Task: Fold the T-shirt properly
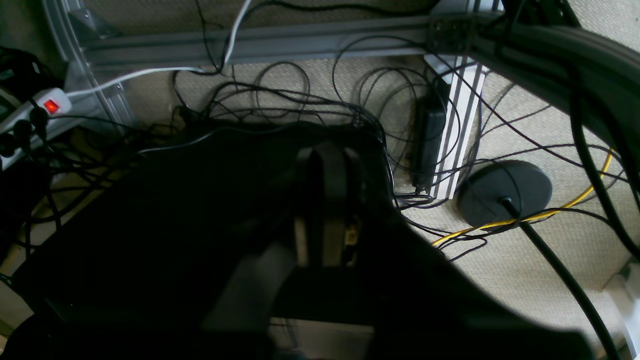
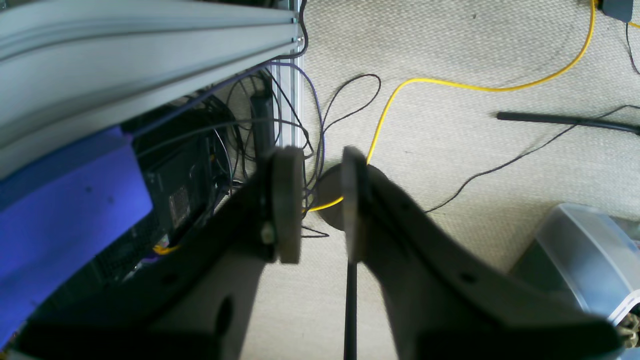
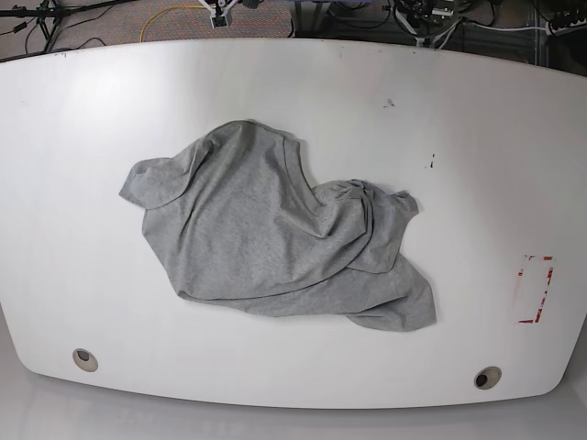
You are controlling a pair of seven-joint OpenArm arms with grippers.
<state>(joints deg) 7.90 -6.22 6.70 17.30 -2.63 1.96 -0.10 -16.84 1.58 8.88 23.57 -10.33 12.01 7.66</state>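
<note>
The T-shirt (image 3: pixel 275 234) lies crumpled in the middle of the white table (image 3: pixel 477 110), untouched. First you should spread it flat, I think; take a sleeve at the left of the frame. Your left gripper (image 1: pixel 325 200) is clenched on nothing; the right gripper (image 2: pixel 320 200) stands parted, empty, above the floor.

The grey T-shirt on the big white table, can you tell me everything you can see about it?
The T-shirt is heather grey and looks like soft cotton. It lies crumpled, not folded, near the middle of the white table. One short sleeve sticks out on the base view's left, and the fabric bunches into overlapping wrinkles toward the right. No lettering shows on the side facing up. Only the table touches it; no gripper is near it.
</note>
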